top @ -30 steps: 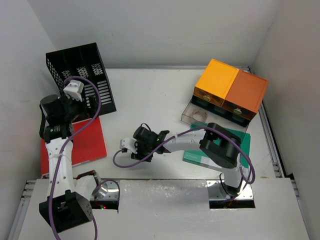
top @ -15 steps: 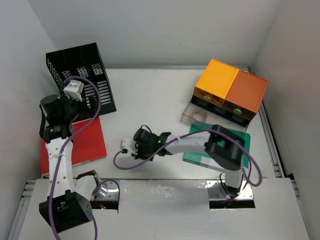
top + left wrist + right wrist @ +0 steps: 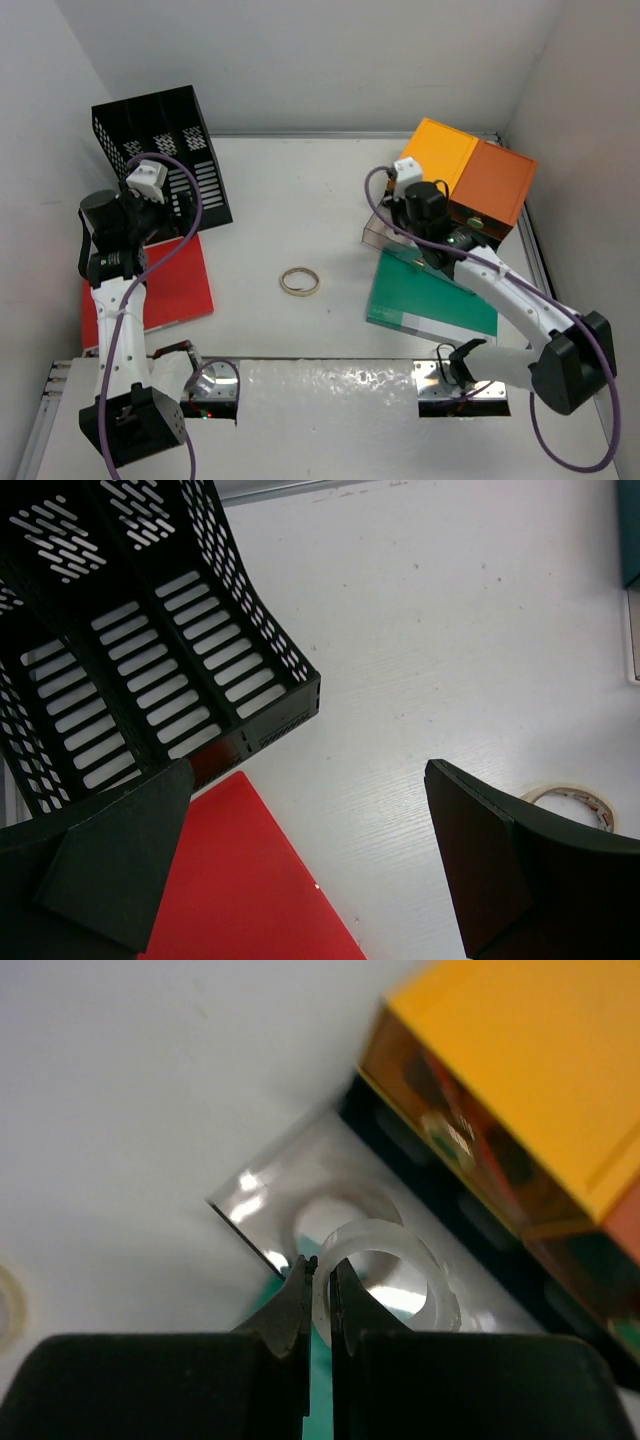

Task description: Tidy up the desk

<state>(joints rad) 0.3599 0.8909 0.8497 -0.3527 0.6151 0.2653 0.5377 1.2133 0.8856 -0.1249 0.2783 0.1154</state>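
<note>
The white desk holds a beige tape ring near its middle; the ring also shows in the left wrist view. My right gripper is shut on a clear tape roll, held upright between the fingers above the open clear drawer of the orange-topped drawer unit. My left gripper is open and empty, hovering over the corner of a red folder beside the black mesh rack.
A green folder lies in front of the drawer unit, under my right arm. The red folder lies at the left edge, with the black rack behind it. Walls close in on both sides.
My right arm has swung from the desk's middle to the drawer unit at the right, carrying the clear roll. The beige ring now lies uncovered. The left arm has not moved.
</note>
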